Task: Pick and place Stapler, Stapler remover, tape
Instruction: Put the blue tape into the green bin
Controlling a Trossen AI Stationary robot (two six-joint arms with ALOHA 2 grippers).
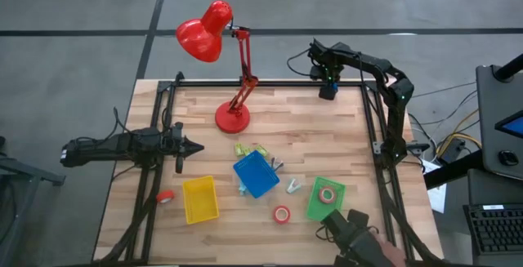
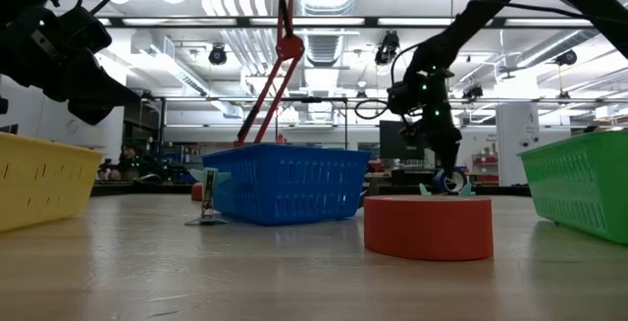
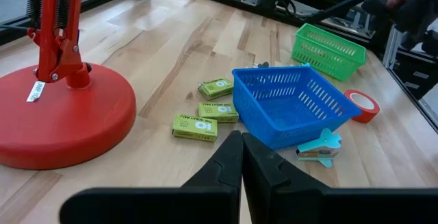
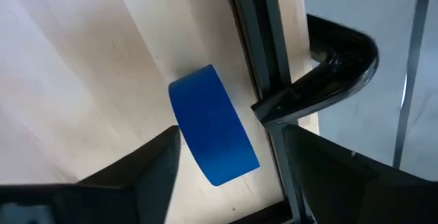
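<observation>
Right gripper (image 1: pixel 328 90) at the far right corner, jaws spread astride a blue tape roll (image 4: pixel 213 144), apparently for grasping; left gripper (image 1: pixel 191 147), jaws pressed together, waits at the left edge

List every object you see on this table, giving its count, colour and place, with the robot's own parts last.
Desk lamp: one, red, far centre.
Blue tray: one, table centre.
Yellow tray: one, near left.
Green tray: one, near right.
Red tape rolls: three; one left of the yellow tray, one between the blue and green trays, one inside the green tray.
Blue tape roll: one, far right corner.
Staple boxes: three, yellow-green, between the lamp and the blue tray.
Staple removers: two, teal, beside the blue tray.
Left gripper: shut, left of centre.
Right gripper: open, astride the blue tape roll.
</observation>
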